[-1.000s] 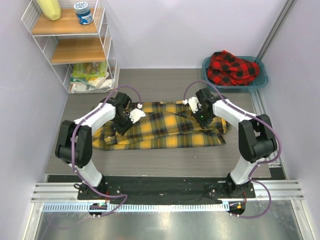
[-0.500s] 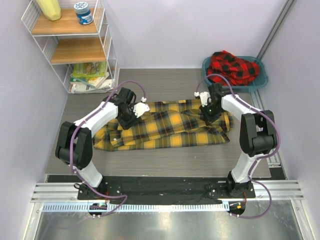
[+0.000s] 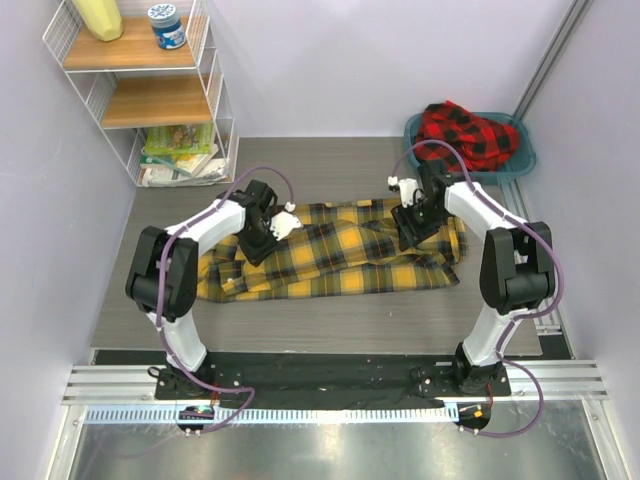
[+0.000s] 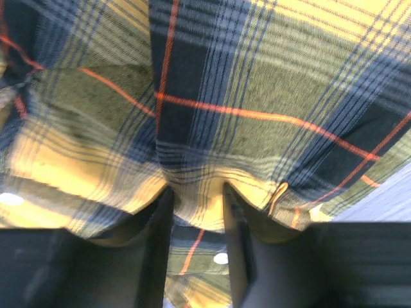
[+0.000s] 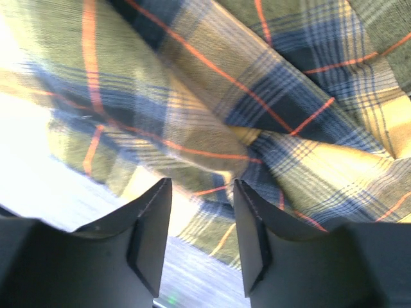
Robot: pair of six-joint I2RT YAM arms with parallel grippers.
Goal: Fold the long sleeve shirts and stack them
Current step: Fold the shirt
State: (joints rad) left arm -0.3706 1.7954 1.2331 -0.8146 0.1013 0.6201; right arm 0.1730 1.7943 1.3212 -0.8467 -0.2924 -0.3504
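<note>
Grey tabletop [image 3: 330, 330] is carrying the yellow shirt [image 3: 340, 255], which is lying spread lengthwise across the middle, rumpled and partly doubled over itself, between the two arms. Pale lilac walls are closing in the scene on three sides.

The left gripper [image 3: 262, 238] is pressing down on the shirt's left part; in its wrist view the left gripper [image 4: 198, 192] is pinching a ridge of plaid cloth between its dark fingers [image 4: 157, 244]. The right gripper [image 3: 408, 225] is sitting on the shirt's right part, and the right gripper [image 5: 202, 192] is opening over a bunch of yellow-and-navy check with thin orange lines.

The red shirt [image 3: 465, 135] is lying crumpled in the teal basin [image 3: 527, 158] at the far right corner, well apart from the yellow one.

At the far left a wire shelf [image 3: 150, 100] is holding a blue-labelled jar [image 3: 167, 25] and a yellow bottle [image 3: 98, 18] on top, with printed packets [image 3: 180, 150] lower down; their lettering is showing too small to read
</note>
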